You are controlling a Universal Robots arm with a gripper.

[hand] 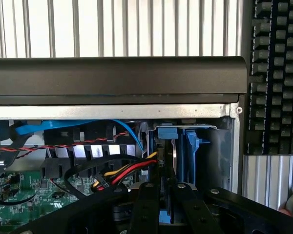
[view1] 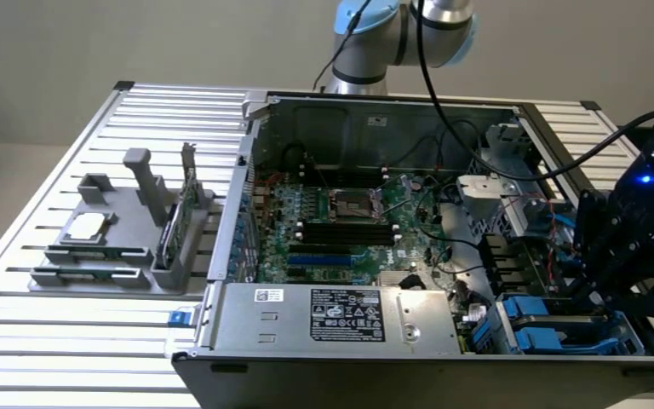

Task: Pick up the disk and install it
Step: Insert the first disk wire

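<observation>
My gripper (hand: 167,195) is nearly closed, pinching the disk (hand: 172,155) on edge, upright, long axis running down into the blue bay (hand: 191,156) at the computer case's (view1: 339,319) front corner, by the cables (hand: 129,170).

Soft even indoor light, bright glare on the slatted table (view1: 77,341), shadowed case interior (view1: 339,136).

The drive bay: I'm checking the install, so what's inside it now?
In the drive bay stand blue carriers, one with the disk edge-on. The gripper reaches in above it; its fingers hide the disk's near end.
</observation>
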